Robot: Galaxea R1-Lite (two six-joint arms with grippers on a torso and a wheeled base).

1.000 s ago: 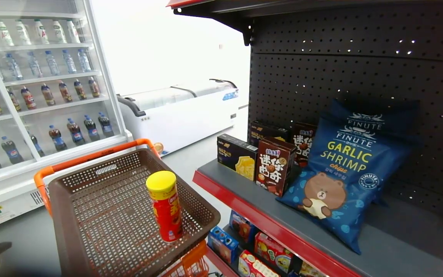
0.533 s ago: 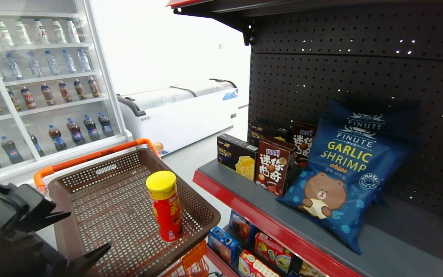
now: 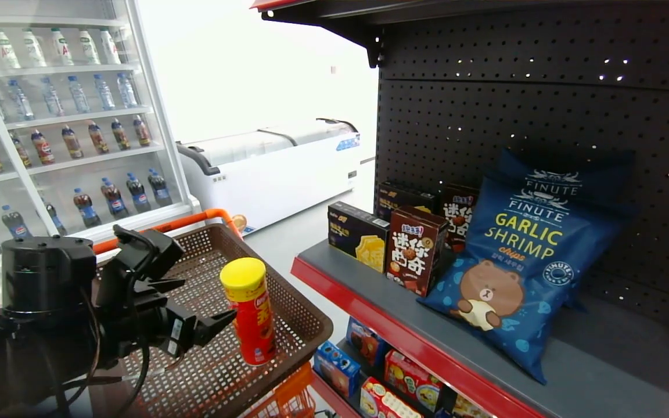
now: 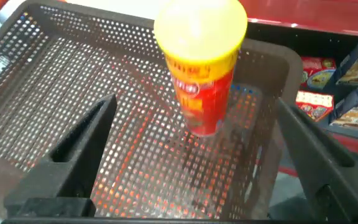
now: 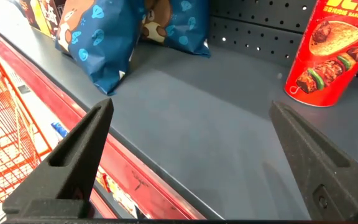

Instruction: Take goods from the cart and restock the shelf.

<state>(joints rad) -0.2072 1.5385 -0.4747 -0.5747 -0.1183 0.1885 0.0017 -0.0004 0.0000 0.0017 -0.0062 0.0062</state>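
Currently: chip can (image 3: 248, 310), upright in cart basket (image 3: 297, 307), not yet gripped. Left gripper (image 4: 194, 104), jaws spread, one tip just beside it. Right gripper (image 5: 191, 107), jaws spread over shelf (image 5: 185, 162). Risk: if you close off-centre, one finger likely topples the tall can.

The yellow-lidded red chip can (image 3: 248, 310) stands in the brown perforated plastic basket (image 3: 297, 305), left of the grey metal shelf (image 3: 590, 371), just right of the black left gripper (image 3: 180, 276).
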